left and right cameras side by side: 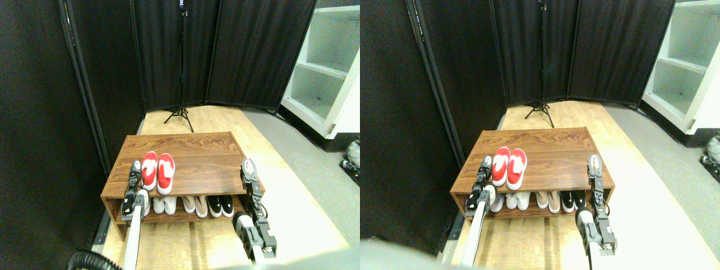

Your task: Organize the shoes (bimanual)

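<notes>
Staged laboratory test area: black curtains enclose the far side, a tripod stand [181, 84] stands before them, a wooden shoe rack [191, 152] sits on plywood flooring [292, 225], and white shelving [329, 67] stands far right.

A low, dark walnut-brown wooden shoe rack [202, 152] stands on a pale wood-plank floor [292, 225]. On the left of its flat top lies a pair of bright red slip-on sneakers with white lining [157, 170], side by side and touching. On its lower shelf [185, 218] sit a white pair [164, 205], a beige pair [195, 205] and a black pair [220, 205] in a row.
</notes>
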Available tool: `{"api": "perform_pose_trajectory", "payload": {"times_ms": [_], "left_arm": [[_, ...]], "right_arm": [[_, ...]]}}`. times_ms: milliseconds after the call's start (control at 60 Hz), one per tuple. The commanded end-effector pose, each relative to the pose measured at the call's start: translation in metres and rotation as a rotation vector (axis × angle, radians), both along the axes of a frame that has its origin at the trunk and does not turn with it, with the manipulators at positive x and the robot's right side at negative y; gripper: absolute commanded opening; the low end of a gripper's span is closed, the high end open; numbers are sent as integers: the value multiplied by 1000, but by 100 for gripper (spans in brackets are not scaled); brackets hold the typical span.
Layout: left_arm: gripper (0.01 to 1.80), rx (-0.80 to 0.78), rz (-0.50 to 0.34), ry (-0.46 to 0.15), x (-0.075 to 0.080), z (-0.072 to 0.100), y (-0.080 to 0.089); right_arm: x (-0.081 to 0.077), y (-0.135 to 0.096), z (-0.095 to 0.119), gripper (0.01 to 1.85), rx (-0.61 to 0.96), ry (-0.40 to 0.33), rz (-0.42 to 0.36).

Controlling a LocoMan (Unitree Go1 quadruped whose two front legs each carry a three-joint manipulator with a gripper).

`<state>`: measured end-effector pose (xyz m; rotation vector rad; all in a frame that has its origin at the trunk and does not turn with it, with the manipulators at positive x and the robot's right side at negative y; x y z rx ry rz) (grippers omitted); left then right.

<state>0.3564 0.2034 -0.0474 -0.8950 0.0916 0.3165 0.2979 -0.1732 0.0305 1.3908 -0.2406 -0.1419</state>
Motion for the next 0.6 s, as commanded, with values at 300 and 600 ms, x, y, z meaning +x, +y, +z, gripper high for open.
{"api": "perform_pose_trajectory", "payload": {"times_ms": [300, 600], "left_arm": [[1, -29, 27, -48, -9, 9, -11], [1, -65, -50, -63, -2, -8, -17]], "right_arm": [[4, 8, 5, 1, 5, -28, -2], [0, 9, 7, 1, 29, -34, -19]]}}
